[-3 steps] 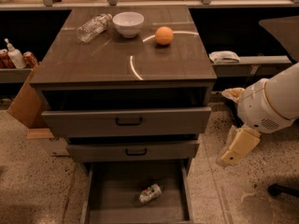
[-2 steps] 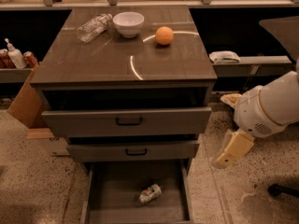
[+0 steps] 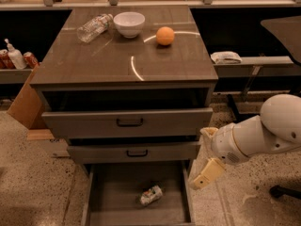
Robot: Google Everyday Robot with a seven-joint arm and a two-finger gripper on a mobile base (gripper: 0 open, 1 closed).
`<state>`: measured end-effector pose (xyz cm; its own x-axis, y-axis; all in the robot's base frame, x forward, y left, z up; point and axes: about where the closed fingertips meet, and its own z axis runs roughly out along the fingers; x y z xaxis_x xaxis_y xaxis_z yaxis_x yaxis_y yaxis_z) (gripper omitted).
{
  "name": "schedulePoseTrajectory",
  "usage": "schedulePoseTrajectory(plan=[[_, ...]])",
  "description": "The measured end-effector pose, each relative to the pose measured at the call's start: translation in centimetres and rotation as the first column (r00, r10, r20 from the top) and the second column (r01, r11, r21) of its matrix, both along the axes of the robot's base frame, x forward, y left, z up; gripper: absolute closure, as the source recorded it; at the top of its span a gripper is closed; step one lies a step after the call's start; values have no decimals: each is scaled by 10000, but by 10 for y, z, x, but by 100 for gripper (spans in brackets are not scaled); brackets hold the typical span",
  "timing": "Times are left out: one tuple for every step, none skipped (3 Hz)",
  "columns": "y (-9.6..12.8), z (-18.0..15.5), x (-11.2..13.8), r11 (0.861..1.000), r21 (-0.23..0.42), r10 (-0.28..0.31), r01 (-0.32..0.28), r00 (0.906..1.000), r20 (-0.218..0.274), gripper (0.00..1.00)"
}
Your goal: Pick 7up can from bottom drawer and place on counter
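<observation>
Counter (image 3: 94, 65): is sitting directly above the bottom drawer, topping the stack of three drawers; part of its surface is lying bare.
Bottom drawer (image 3: 120, 182): is standing pulled out, with its floor exposed.
Upper drawers: two are sitting above the bottom drawer; the top one (image 3: 127, 122) is projecting slightly.
Arm (image 3: 263, 135): is reaching in from the right of the bottom drawer.
Gripper (image 3: 206, 173): is hovering just outside the bottom drawer's right wall, above its rim and carrying nothing; it is fully open.
Bottle (image 3: 94, 27), bowl (image 3: 129, 23), orange (image 3: 165, 36): are occupying the far part of the counter, well above the bottom drawer.
7up can (image 3: 151, 195): is lying on its side, tilted, near the middle of the bottom drawer's floor.
Risk, rolling: the can is lying sideways, so an off-centre contact is likely to send it rolling away across the bottom drawer.
Risk, collision: a descent from this side is likely to strike the bottom drawer's right wall or the drawer fronts overhanging it.
</observation>
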<state>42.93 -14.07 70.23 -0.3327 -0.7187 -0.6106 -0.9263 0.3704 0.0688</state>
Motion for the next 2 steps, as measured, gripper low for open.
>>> schedulePoseTrajectory(plan=[[0,0,0,10000,0,0,0,10000,0,0],[6,-30,-6,9989,282,378,-379,9993,51,0]])
